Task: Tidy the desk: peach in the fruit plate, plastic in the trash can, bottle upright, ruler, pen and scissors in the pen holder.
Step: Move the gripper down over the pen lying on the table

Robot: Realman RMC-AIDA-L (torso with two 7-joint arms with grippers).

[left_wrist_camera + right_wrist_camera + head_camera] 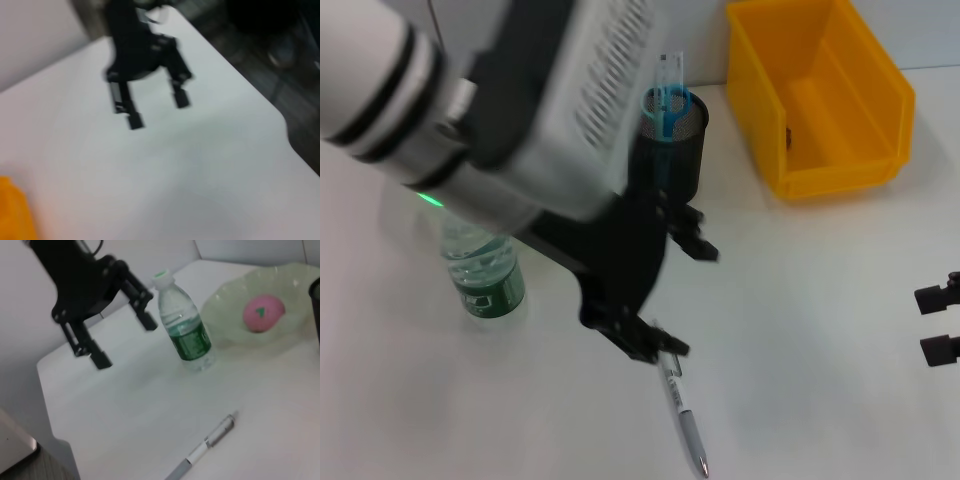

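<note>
A: What lies nearest on the surface [800,330]?

B: The pen [685,412], flat on the white top at the near edge, its clip end toward the left hand [685,296] and its tip pointing nearer. Nothing grips it.

A: And that left hand?

B: It hangs well above the clip end of the pen, fingers spread wide apart and holding nothing. One fingertip [670,348] looks close to the clip in the head view, but it does not touch. The right wrist view shows the same hand [122,339] open above the surface, with the pen [207,444] lying apart from it.

A: The right hand?

B: At the right edge of the head view, the right hand [938,324] shows two dark fingertips with a gap between them, empty. The left wrist view has it [156,109] hanging open over bare surface.

A: Farther back?

B: The bottle [482,272] stands upright to the left, partly hidden by the left arm; in the right wrist view its white cap and green label show clearly [184,324]. Beyond it there, the peach [263,313] rests inside the fruit plate [225,315].

A: And at the back?

B: The pen holder [672,148] stands behind the left hand, with the scissors [666,106] and the ruler [671,68] upright inside it. To its right sits the trash can [840,150], lowered side facing forward.
</note>
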